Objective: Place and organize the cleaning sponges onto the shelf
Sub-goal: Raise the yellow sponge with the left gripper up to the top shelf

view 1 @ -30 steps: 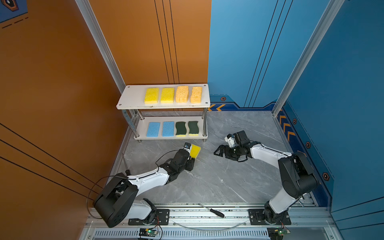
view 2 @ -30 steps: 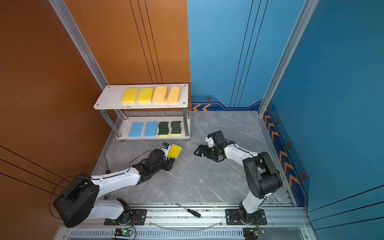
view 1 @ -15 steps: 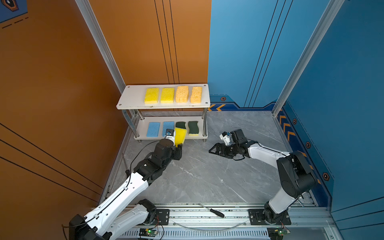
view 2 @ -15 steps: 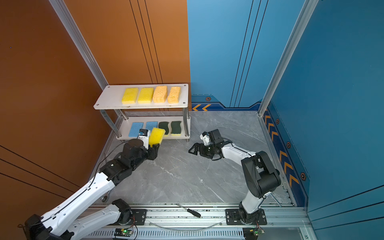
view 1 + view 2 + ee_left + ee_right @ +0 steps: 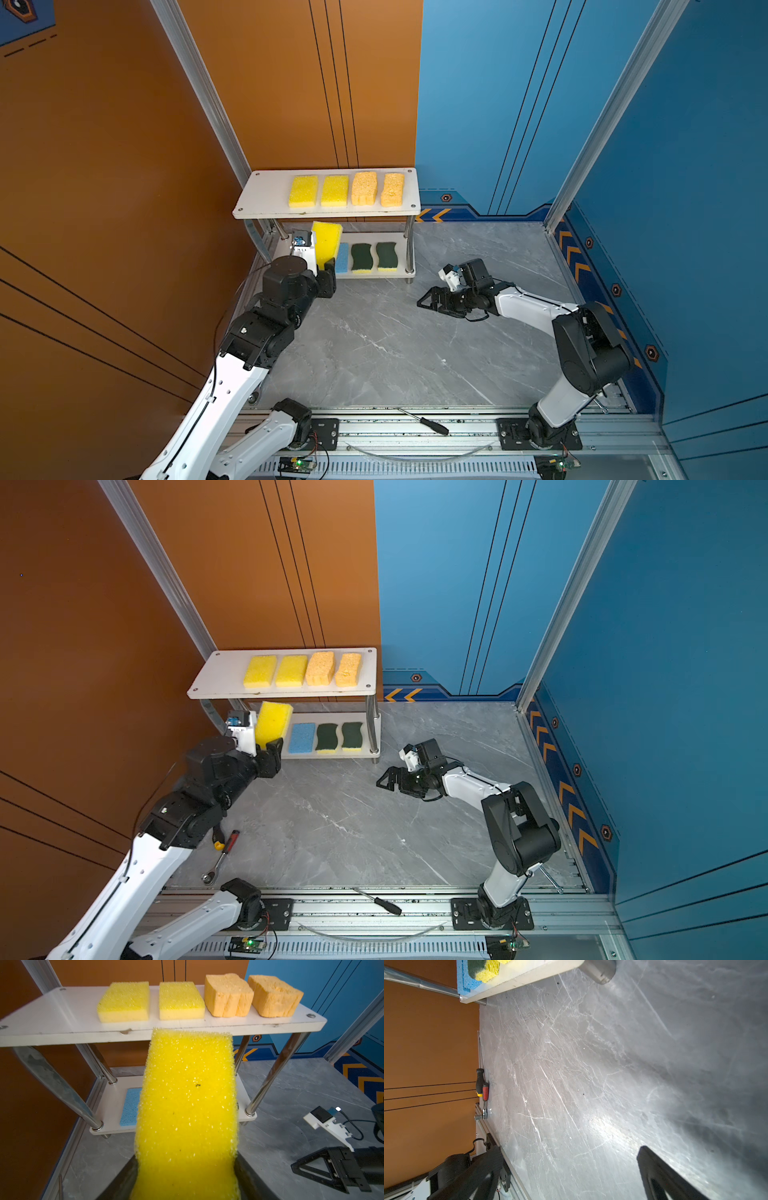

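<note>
- At left, the left gripper (image 5: 321, 262) stood before the shelf (image 5: 332, 214), its jaws on either side of the lower end of the held yellow sponge (image 5: 327, 243). The sponge stood nearly upright, its upper edge near the front edge of the top board (image 5: 52, 1016) but not yet over it.
- The left end of the top board lay bare, beside two yellow sponges (image 5: 303, 191). We judged that gap to be the place for the third.
- To do it well, we reckoned the sponge should rise until it cleared the board's front edge, since soft foam could catch and fold there. It should then tip flat, long side parallel to its neighbours, and settle just beside them without pushing them.
- The jaws, we thought, should part only once the sponge lay flat on the board.
- Further right, two orange sponges (image 5: 364, 189) closed the upper row. On the lower board (image 5: 113, 1103) two light blue sponges (image 5: 302, 737) and two green sponges (image 5: 360, 257) lay in line. We judged they needed no touching.
- At right, the right gripper (image 5: 432, 300) sat low over the counter (image 5: 374, 353), jaws wide apart and holding nothing, clear of the shelf.
</note>
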You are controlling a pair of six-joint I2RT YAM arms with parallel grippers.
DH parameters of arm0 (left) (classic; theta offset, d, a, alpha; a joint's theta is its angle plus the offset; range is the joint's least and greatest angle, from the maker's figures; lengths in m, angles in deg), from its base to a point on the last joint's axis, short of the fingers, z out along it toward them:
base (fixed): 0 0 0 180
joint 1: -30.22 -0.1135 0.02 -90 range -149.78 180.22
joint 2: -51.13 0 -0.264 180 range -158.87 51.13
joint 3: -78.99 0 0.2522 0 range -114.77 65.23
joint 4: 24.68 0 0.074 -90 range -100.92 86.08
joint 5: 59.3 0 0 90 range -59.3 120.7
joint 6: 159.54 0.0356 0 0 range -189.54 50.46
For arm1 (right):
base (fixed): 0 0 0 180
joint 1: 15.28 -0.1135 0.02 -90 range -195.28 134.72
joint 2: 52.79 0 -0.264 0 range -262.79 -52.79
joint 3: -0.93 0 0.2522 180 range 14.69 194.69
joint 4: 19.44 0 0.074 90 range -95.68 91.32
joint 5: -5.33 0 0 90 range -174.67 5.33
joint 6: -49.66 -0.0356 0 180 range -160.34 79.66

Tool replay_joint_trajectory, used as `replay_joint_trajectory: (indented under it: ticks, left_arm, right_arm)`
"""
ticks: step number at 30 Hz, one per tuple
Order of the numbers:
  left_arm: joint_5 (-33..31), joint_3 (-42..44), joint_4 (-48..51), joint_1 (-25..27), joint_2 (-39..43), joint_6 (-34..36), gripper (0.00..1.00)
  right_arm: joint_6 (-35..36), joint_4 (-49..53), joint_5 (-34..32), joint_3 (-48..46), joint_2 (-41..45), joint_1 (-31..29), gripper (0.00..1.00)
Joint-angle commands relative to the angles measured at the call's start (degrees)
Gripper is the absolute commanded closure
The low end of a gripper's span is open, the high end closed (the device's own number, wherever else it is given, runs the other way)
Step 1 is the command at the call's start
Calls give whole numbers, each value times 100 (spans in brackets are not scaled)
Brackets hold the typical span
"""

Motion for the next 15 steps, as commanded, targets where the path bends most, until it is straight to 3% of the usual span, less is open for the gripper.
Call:
replay_joint_trajectory:
  ticks: [1,8,15]
  left_arm:
    - [-90,-428,166,-271,5,350,38]
    - [165,-1090,198,-1053,-285,572,37]
    - [1131,-1554,67,-2307,-841,534,38]
  right_arm:
    - [-45,52,-91,125,-107,-27,0]
    - [-45,43,-92,121,-125,-28,0]
    - [-44,53,-117,83,-114,-54,0]
